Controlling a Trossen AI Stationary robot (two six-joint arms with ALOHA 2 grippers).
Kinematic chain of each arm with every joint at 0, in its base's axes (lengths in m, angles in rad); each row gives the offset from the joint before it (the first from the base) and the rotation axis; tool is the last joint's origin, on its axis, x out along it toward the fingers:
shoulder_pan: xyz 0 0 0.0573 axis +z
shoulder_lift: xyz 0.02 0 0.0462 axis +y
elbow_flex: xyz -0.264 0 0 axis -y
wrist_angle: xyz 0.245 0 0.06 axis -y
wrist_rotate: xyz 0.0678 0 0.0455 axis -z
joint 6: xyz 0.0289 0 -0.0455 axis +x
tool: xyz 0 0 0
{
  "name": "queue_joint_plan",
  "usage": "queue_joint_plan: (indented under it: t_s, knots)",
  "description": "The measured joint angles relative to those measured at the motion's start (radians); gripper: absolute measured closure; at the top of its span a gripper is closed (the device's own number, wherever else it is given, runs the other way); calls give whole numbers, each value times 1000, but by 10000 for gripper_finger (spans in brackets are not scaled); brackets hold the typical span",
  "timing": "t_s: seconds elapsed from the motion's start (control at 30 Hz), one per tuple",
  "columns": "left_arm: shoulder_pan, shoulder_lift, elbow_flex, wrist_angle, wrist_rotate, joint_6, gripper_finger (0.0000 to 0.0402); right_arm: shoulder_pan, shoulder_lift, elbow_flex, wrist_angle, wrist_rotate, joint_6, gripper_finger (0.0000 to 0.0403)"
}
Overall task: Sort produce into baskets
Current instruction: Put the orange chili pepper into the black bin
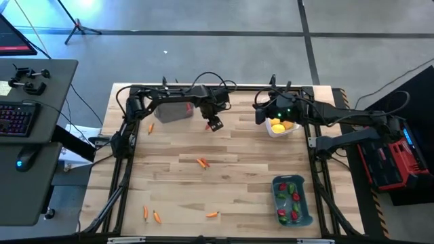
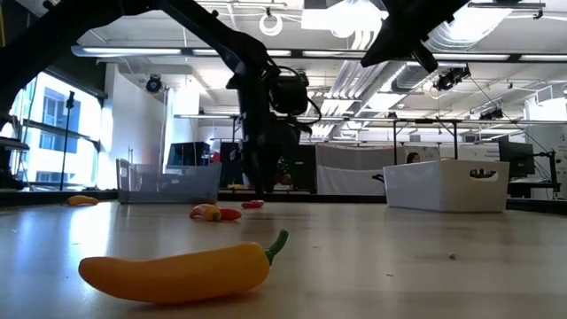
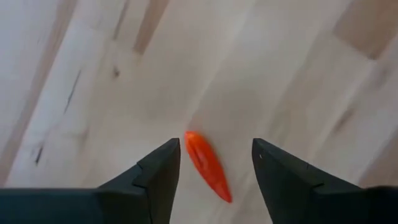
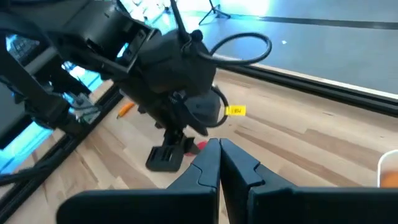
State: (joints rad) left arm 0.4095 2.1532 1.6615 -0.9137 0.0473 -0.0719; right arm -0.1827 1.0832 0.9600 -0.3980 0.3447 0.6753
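Loose orange peppers at the counter's (image 1: 237, 176) near-left edge, an orange and a red one mid-counter (image 1: 202, 162). Grey bin (image 1: 173, 110) far left. Left gripper (image 1: 214, 125) just beside it, pointing down, jaws parted around a small red pepper (image 3: 208, 165) lying flat on the wood, not gripped. Right gripper (image 4: 219, 163) pinched shut, empty, by the white bin (image 1: 282, 127) holding yellow fruit. Blue bin (image 1: 292, 200) near right, red and green peppers inside.

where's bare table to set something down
Bare wood lies between the peppers at mid-table and the blue-grey bin, and along the left edge below the clear bin. It is crowded at the far edge: the left gripper, open over a red pepper, and the white bin.
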Motion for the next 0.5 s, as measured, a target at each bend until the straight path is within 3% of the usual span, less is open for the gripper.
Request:
queue_joint_plan:
  t_s: [0.5]
  knots:
    - [9, 60, 0, -14, -20, -92, 211, -1, 1, 0, -32, -23, -4, 403]
